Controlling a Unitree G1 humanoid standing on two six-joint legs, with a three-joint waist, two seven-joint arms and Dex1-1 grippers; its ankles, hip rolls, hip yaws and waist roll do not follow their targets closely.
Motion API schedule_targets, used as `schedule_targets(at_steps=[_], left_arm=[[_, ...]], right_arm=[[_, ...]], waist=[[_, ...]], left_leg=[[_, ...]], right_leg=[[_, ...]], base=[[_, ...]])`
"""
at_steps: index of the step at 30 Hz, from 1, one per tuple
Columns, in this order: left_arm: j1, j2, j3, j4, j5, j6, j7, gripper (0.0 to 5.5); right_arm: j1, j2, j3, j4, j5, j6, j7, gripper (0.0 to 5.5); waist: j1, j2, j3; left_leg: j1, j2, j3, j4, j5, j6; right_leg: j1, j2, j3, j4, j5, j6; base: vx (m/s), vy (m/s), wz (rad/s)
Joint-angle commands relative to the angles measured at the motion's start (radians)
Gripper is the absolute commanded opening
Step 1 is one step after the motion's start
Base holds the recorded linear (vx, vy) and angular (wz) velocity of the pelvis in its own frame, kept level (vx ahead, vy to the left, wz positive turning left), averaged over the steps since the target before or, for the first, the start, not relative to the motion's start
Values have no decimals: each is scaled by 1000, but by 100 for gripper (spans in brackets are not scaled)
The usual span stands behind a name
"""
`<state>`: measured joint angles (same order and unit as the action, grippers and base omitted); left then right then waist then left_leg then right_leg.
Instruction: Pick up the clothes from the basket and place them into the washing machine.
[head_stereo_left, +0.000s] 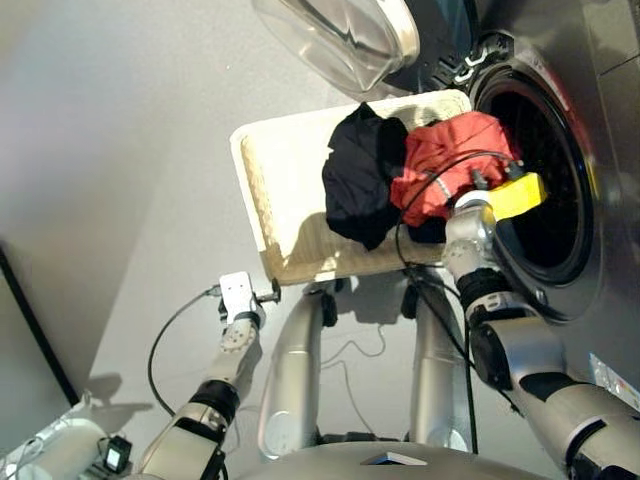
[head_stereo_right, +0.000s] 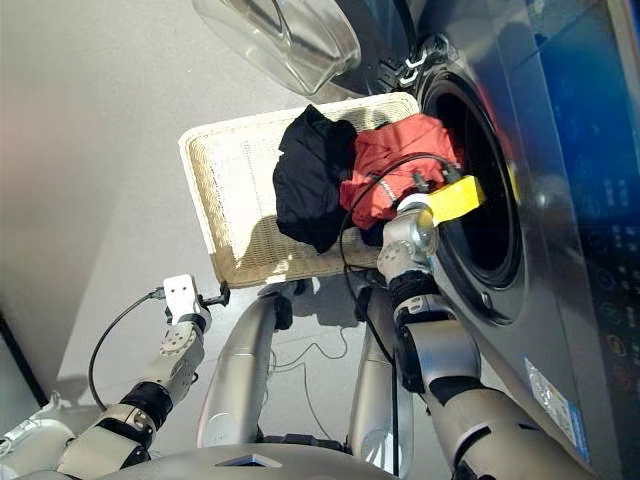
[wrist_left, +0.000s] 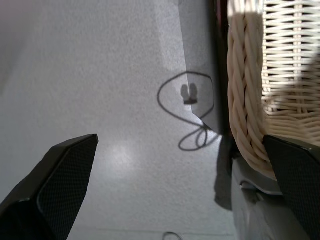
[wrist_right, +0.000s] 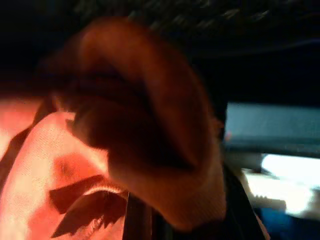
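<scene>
**A:** Where do you stand with the clothes?

**B:** Your right gripper (head_stereo_left: 487, 180) is buried in the coral-red garment (head_stereo_left: 445, 160), which lies bunched at the end of the basket (head_stereo_left: 275, 170) nearest the washing machine (head_stereo_left: 560, 150), right by the open drum mouth. The right fingers show only in part, so I cannot tell whether you have closed on it. The black garment (head_stereo_left: 362, 175) lies beside the red one, touching it, draped toward the basket's middle. I see no navy piece clearly.

**A:** And the left side?

**B:** Your left gripper (wrist_left: 180, 185) hangs just outside the basket's near corner, fingers (wrist_left: 65, 175) spread wide, holding nothing, above the floor (head_stereo_left: 130, 150).

**A:** How will the red one handle?

**B:** Light and limp, I judge. It will sag and trail, and could drag the black one along where they overlap. Take a thick fold at the top of the bunch, not a thin edge, and lift clear of the rim before swinging to the drum.
</scene>
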<state>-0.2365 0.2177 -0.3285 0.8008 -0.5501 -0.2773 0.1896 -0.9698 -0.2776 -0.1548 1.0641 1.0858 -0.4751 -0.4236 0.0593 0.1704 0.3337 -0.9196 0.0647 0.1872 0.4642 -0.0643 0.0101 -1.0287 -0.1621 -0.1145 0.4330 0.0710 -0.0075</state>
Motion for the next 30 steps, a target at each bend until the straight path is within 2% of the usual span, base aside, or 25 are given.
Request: schedule_targets(at_steps=[1,3,4,5,8,11,16,18,19,20,21,23,24,25,30], left_arm=[[8,47,12,33,-4,-29,24,550],[11,47,17,30,-13,-32,26,550],[19,53,24,31,-16,-35,26,550],[14,47,23,32,-16,-35,26,550],[24,48,29,56,-16,-37,30,550],[39,42,45,71,-14,-36,36,550],[41,39,36,80,-15,-40,28,550],[36,38,36,82,-23,-43,24,550],[28,38,37,81,-34,-44,17,550],[29,38,38,82,-35,-45,16,550],[24,38,37,81,-44,-44,4,550],[26,42,39,83,-50,-41,-13,550],[27,43,40,83,-51,-41,-14,550],[28,46,43,88,-54,-37,-30,550],[20,44,58,117,-73,-33,-54,550]], right_arm=[[-100,-132,-14,21,44,-80,-42,0],[-152,-223,-1,14,0,-80,-88,0],[-195,-309,26,24,-55,-70,-121,0],[-207,-317,32,31,-58,-67,-126,0],[-287,-429,77,49,-95,-61,-161,0],[-323,-517,88,-10,-106,-104,-181,0],[-338,-543,141,15,-98,-86,-128,0],[-322,-515,157,32,-80,-64,-84,0],[-303,-485,187,48,-78,-26,-25,0],[-303,-486,188,53,-70,-25,-15,194],[-274,-452,227,61,-67,22,51,550],[-258,-430,268,85,-92,64,103,550],[-258,-430,269,87,-90,65,106,550],[-237,-409,326,89,-141,102,151,550],[-207,-350,383,70,-190,131,201,550]], waist=[[19,44,-54],[23,50,-53],[28,50,-57],[32,52,-59],[31,47,-64],[25,36,-68],[30,27,-79],[25,22,-80],[26,17,-82],[24,18,-84],[22,11,-85],[19,6,-88],[17,7,-89],[18,-3,-92],[19,-22,-100]], left_leg=[[-44,32,-38,19,-53,-5],[-69,34,-27,31,-61,0],[-84,38,-21,40,-65,2],[-91,39,-17,43,-67,2],[-111,46,-5,53,-79,6],[-131,53,4,81,-100,13],[-146,60,-1,97,-113,17],[-144,61,-3,98,-115,15],[-143,61,-6,94,-113,12],[-143,60,-7,92,-112,11],[-145,61,-11,91,-108,7],[-143,59,-17,78,-99,0],[-142,58,-19,76,-98,0],[-141,58,-24,64,-88,-4],[-129,53,-40,14,-58,-16]], right_leg=[[-25,-8,72,99,-141,68],[-67,1,96,114,-140,70],[-93,2,108,120,-141,72],[-102,3,112,124,-141,73],[-141,17,134,139,-141,75],[-174,35,145,162,-147,76],[-184,39,144,169,-150,77],[-177,40,138,165,-151,74],[-171,40,129,160,-150,71],[-170,39,128,159,-149,71],[-162,37,118,154,-148,68],[-150,35,104,143,-143,66],[-147,35,102,141,-142,65],[-141,33,91,132,-136,64],[-104,26,62,82,-115,66]], base=[[0,0,0],[0,0,0],[20,-6,-268],[24,2,-355],[22,5,-176],[32,-18,-130],[28,-38,-121],[14,-27,-16],[0,0,0],[21,-75,-16],[8,-76,-10],[7,-43,8],[0,0,0],[0,0,0],[2,-11,15]])
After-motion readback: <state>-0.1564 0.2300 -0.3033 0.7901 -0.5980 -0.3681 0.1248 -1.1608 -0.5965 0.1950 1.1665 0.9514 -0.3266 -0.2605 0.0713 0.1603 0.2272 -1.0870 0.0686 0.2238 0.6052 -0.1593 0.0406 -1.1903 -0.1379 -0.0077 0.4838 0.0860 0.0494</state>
